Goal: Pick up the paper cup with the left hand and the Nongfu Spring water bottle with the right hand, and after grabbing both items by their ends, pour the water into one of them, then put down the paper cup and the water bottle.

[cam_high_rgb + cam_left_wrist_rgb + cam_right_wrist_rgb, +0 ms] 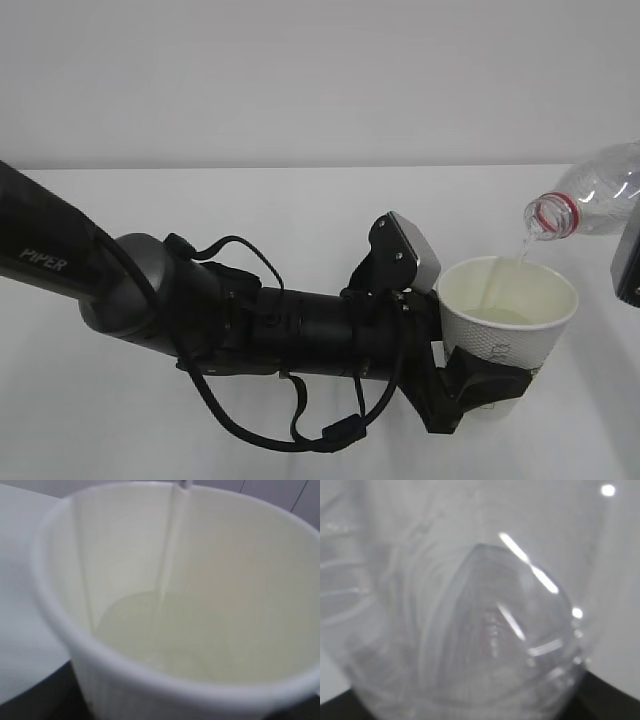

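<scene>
The white paper cup (505, 320) is held upright above the table, with my left gripper (480, 388) shut on its lower part. In the left wrist view the paper cup (210, 550) fills the frame. The clear Nongfu Spring water bottle (598, 192) is tilted, its red-ringed mouth over the cup's far rim. A thin stream of water (519, 246) falls into the cup, and a pale pool of water (165, 640) lies at the bottom. Only a black edge of my right gripper (628, 266) shows under the bottle. Up close, the ribbed Nongfu Spring water bottle (490, 630) hides its jaws.
The white table (300, 220) runs back to a plain white wall. My thick black left arm (150, 290), marked PIPER and hung with loose cables, stretches across the left and middle of the exterior view.
</scene>
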{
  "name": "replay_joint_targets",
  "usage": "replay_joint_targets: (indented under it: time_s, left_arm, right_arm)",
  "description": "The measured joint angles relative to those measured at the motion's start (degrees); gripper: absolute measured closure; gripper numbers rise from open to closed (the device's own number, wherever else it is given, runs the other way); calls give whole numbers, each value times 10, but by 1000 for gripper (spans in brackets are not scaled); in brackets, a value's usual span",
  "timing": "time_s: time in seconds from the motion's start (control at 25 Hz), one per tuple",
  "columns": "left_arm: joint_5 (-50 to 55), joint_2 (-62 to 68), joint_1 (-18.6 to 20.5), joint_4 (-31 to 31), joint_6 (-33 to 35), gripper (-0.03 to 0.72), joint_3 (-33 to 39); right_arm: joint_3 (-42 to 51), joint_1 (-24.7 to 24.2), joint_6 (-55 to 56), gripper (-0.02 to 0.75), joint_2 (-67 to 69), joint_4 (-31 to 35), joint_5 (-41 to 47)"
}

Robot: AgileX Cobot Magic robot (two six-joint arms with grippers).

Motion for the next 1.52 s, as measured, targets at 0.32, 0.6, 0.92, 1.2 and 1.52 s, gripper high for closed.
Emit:
replay_joint_targets:
  time_s: [0.32, 0.6, 0.92, 1.2, 1.52]
  left_arm:
    - [0, 0, 0, 0, 0, 178, 0]
    - [0, 0, 0, 0, 0, 178, 0]
    - [0, 0, 0, 0, 0, 178, 0]
    - [1, 0, 0, 0, 0, 178, 0]
    - [1, 0, 0, 0, 0, 178, 0]
  right_arm:
    - [0, 0, 0, 276, 0, 0, 0]
    - [0, 0, 0, 276, 0, 0, 0]
    - [0, 0, 0, 276, 0, 0, 0]
    - [0, 0, 0, 276, 0, 0, 0]
    - [0, 0, -1, 276, 0, 0, 0]
